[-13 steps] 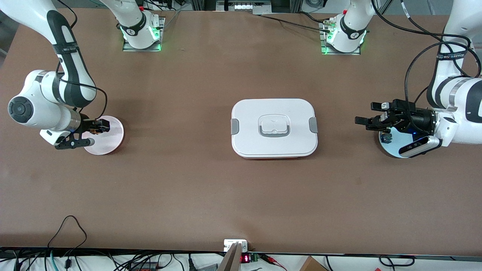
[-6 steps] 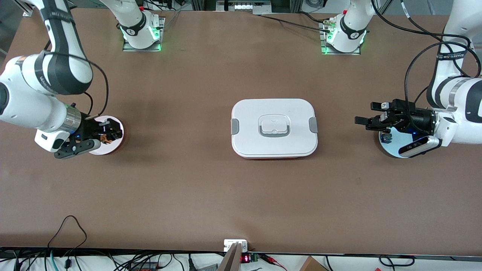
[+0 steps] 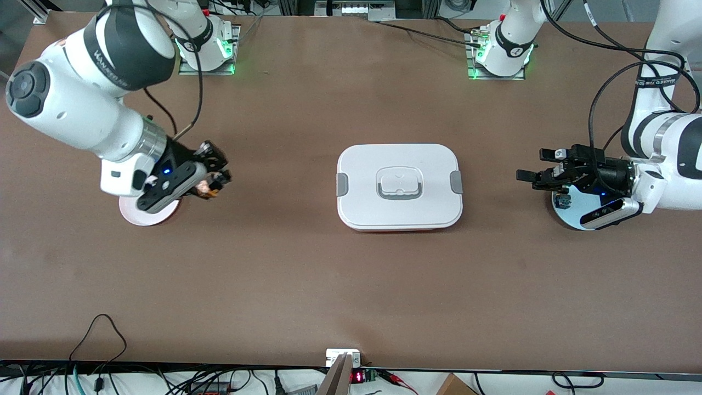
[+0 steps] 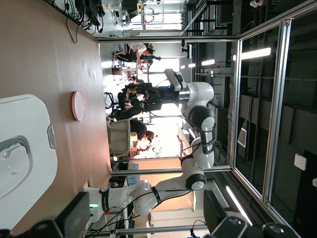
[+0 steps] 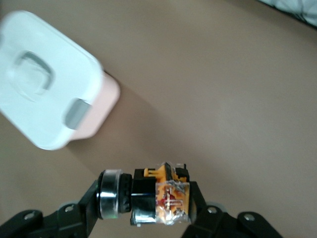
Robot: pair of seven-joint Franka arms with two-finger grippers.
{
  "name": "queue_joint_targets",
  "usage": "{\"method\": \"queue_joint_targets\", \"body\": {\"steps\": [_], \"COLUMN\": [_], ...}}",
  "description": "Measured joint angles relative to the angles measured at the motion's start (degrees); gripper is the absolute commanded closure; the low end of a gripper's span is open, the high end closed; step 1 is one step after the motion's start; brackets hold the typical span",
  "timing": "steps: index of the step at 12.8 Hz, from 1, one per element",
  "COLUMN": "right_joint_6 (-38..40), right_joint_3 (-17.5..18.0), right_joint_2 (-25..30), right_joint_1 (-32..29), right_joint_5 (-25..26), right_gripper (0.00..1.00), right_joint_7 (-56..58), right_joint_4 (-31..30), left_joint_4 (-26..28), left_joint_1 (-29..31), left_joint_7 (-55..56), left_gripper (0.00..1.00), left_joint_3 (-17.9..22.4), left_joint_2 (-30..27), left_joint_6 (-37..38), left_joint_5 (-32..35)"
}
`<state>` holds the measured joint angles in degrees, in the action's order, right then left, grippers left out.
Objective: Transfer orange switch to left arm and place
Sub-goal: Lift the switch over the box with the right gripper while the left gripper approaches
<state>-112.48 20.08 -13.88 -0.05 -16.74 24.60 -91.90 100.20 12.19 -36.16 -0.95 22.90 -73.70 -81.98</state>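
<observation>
Switch lifted off the pink plate, heading for the handover.

My right gripper, down at the pink plate a second ago, has risen and swung toward the box; its fingers are clamped on the orange switch, so pickup looks done and the carry begun. My left gripper waits over the blue plate, fingers spread apart. That plate is mostly hidden under the wrist, and the switch shows only as an orange speck from the front.

Matt desk, smooth plastics

The brown desk looks matt; the box is smooth white plastic, and the orange switch seems glossy plastic with a metal-looking ring.
</observation>
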Motion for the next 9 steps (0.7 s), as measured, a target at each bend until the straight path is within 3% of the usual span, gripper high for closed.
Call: {"method": "queue_joint_targets", "body": {"steps": [3,5,9], "right_joint_6": [-7.1,-10.2,-14.7], "right_joint_3": [2.1,2.3,2.5], "right_joint_2": [-0.2,-0.5,-0.8], "right_joint_1": [3.4,7.2,14.7], "right_joint_5": [-10.8,-16.4,-34.1], "right_gripper": [1.00,1.00,1.00], "right_joint_7": [14.5,18.7,26.1], "right_joint_4": [0.1,0.1,0.1], "left_joint_4": [0.0,-0.1,-0.2], "left_joint_1": [-1.3,-2.0,-2.2], "left_joint_7": [0.7,5.4,12.8], "left_gripper": [0.00,0.00,0.00], "left_joint_3": [-1.0,-3.2,-8.3], "left_joint_2": [0.0,-0.3,-1.5], "left_joint_6": [-1.2,-4.2,-11.4], "left_joint_5": [0.0,0.0,0.0]}}
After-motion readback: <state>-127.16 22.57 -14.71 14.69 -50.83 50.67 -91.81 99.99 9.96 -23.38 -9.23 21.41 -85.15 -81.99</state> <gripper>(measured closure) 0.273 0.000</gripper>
